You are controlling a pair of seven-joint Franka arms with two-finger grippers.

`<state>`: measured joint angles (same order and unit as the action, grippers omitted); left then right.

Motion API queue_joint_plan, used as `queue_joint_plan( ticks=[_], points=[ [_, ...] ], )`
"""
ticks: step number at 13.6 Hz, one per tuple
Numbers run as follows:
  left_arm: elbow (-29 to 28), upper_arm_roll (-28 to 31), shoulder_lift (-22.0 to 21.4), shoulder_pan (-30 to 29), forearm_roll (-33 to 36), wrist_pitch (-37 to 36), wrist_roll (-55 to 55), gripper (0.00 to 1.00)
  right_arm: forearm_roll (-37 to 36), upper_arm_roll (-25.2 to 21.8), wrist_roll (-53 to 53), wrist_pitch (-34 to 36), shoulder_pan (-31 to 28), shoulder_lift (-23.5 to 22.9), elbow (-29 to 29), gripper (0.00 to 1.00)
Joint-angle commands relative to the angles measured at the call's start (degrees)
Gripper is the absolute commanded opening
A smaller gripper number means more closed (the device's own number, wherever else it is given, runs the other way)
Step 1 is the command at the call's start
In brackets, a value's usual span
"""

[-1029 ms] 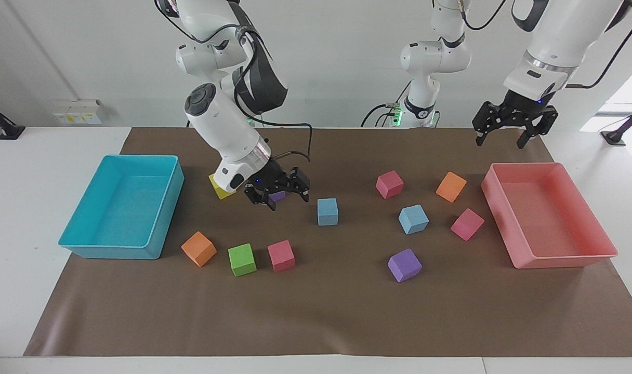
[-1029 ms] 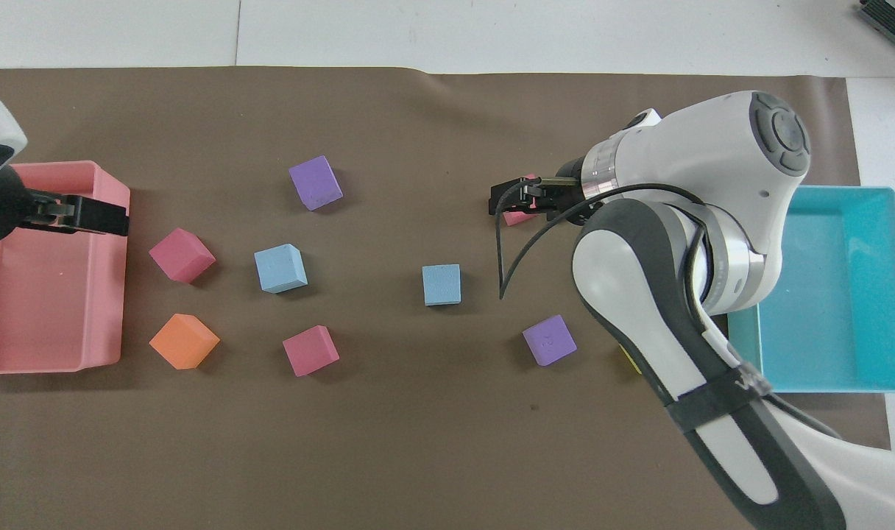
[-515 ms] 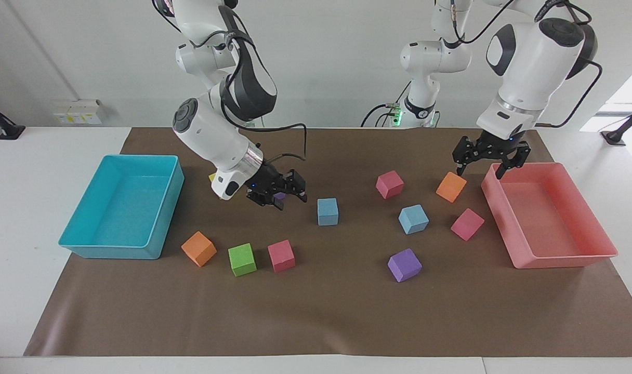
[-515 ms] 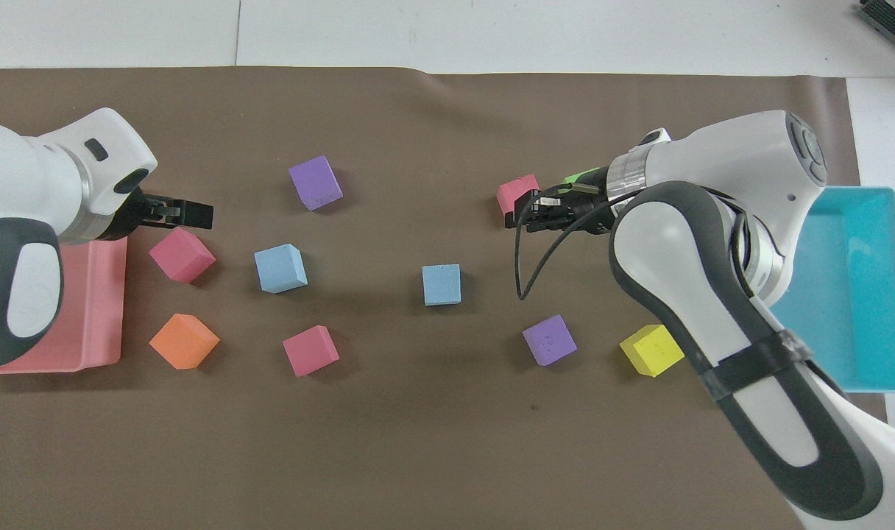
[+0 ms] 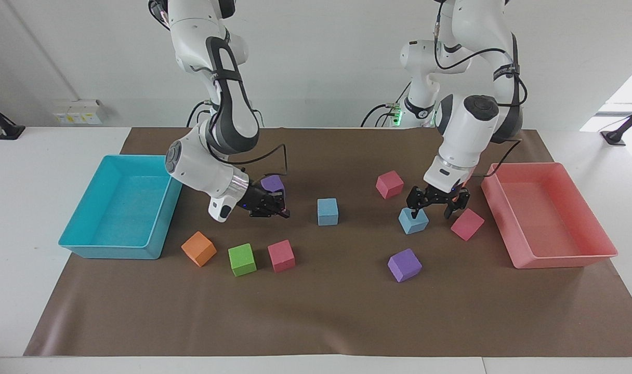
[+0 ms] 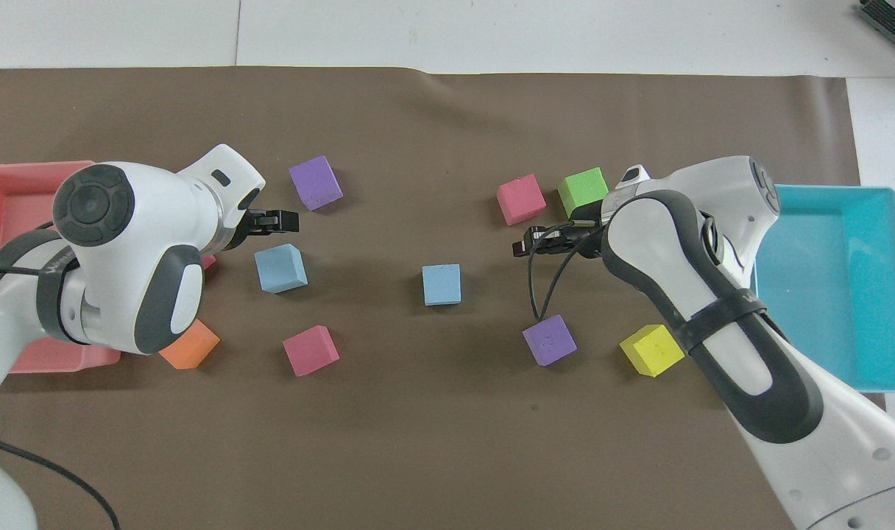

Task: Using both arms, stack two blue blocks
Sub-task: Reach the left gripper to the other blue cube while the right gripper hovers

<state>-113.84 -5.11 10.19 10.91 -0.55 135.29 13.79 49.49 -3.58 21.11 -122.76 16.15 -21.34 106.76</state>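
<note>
Here one blue block [image 5: 413, 221] sits just under the left gripper [image 5: 436, 206].

Two light sky-blue foam cubes rest flat on the brown mat, well apart. One blue block [image 5: 327, 211] sits squarely at the facing view's centre; the other blue block [image 5: 413, 220], turned slightly askew, lies right of centre.
</note>
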Motion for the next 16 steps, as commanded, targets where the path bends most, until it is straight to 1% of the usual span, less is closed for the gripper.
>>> queue_joint_plan(
  ticks=[1, 3, 4, 5, 6, 11, 12, 13, 14, 16],
  points=[
    [-1.1, 0.8, 1.9, 0.9, 0.3, 2.3, 4.2, 1.00, 2.3, 0.6, 2.4, -2.8, 1.2, -1.6, 0.2, 0.00],
    [-3.5, 0.8, 1.5, 1.1, 0.3, 4.0, 5.3, 1.00, 2.4, 0.6, 2.3, -3.5, 1.9, -1.7, 0.5, 0.00],
    [-4.9, 0.8, 1.7, 1.2, 0.3, 4.2, 6.2, 1.00, 2.6, 1.0, 2.1, -4.3, 2.6, -2.6, 0.6, 0.00],
    [-6.0, 0.8, 1.8, 2.2, 0.3, 5.1, 6.8, 1.00, 4.6, 1.0, 2.2, -6.5, 4.0, -3.5, 0.6, 0.00],
    [-7.0, 0.8, 1.6, 2.7, 0.3, 6.0, 6.9, 1.00, 6.4, 0.9, 2.4, -7.0, 4.1, -3.6, 0.5, 0.00],
    [-9.7, 0.8, 0.9, 2.7, 0.3, 5.5, 7.9, 1.00, 6.4, 0.9, 2.1, -6.3, 4.3, -2.8, 2.2, 0.00],
    [-9.7, 0.8, 0.9, 2.6, 0.3, 5.5, 7.9, 0.87, 6.4, 0.9, 2.2, -6.4, 4.3, -2.7, 2.7, 0.00],
    [-9.7, 0.9, 0.9, 2.6, 0.5, 5.7, 7.9, 0.71, 6.3, 0.9, 2.2, -6.4, 4.3, -2.6, 2.9, 0.00],
    [-9.6, 0.9, 0.9, 2.5, 0.6, 5.5, 7.8, 0.50, 6.1, 0.9, 2.3, -6.4, 4.3, -2.5, 3.4, 0.00],
    [-9.5, 1.0, 0.9, 2.4, 1.0, 5.3, 7.8, 0.16, 6.0, 0.9, 2.3, -6.4, 4.3, -2.3, 3.7, 0.00]
  ],
)
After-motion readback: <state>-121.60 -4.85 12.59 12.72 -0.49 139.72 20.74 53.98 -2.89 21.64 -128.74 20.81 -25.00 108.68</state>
